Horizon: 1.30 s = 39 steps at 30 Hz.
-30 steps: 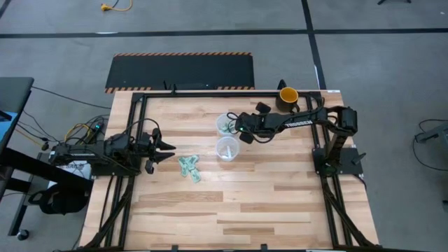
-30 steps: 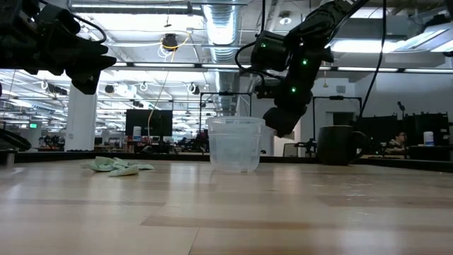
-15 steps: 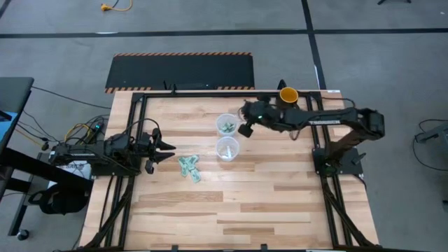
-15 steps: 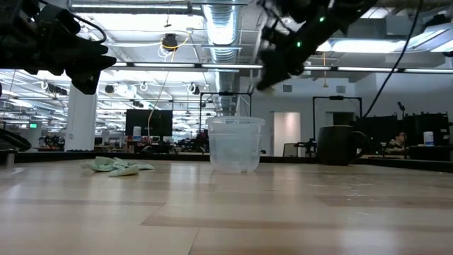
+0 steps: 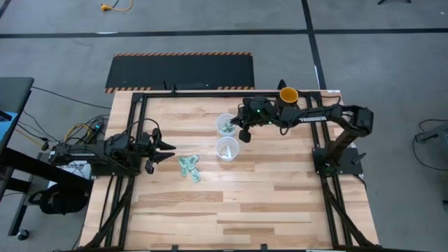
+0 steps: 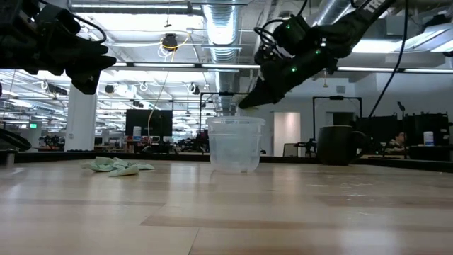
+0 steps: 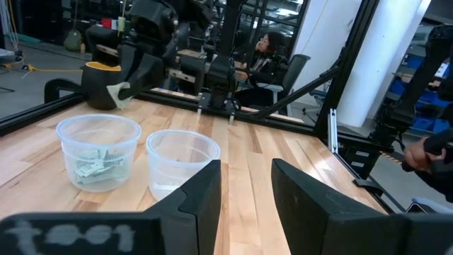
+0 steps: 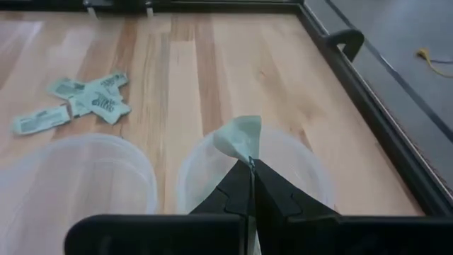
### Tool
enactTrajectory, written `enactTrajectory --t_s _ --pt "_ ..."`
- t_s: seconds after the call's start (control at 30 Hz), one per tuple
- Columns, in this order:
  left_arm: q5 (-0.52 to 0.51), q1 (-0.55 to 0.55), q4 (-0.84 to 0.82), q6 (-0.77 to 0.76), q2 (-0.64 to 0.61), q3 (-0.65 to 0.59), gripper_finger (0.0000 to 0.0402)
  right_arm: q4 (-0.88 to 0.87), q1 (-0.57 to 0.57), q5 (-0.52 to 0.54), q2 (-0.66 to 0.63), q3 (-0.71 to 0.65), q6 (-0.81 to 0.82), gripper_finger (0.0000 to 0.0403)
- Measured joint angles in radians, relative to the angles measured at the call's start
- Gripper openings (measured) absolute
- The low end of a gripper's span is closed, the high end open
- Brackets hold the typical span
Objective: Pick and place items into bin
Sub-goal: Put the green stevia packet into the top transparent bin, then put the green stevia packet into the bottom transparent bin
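A green-and-white packet (image 8: 239, 137) is pinched in the closed right gripper (image 8: 249, 167) just above the far clear cup (image 8: 311, 170), so a mistimed release could drop it on the rim or table; the left gripper (image 7: 244, 185) is parked half-open.

A dark mug with a yellow inside (image 5: 288, 96) stands at the far edge of the wooden table (image 5: 231, 203). Beyond that edge a black mat with hazard-striped borders (image 5: 180, 71) lies on the grey floor. A seated person (image 7: 267, 53) shows in the room behind.
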Motion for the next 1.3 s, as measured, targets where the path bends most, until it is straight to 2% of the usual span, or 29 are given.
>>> enactTrajectory --t_s 0.53,0.93,1.17,1.3 --pt "0.0 0.0 0.0 0.0 0.0 0.0 0.0114 0.037 0.003 -0.004 0.012 0.0 -0.01 0.0004" --pt "0.0 0.0 0.0 0.0 0.0 0.0 0.0114 0.041 0.003 -0.003 0.013 0.001 -0.004 0.0083" --pt "0.0 0.0 0.0 0.0 0.0 0.0 0.0114 0.044 0.008 -0.003 0.0 0.002 0.044 0.0087" --pt "0.0 0.0 0.0 0.0 0.0 0.0 0.0114 -0.009 0.029 -0.003 -0.055 0.002 0.031 0.0087"
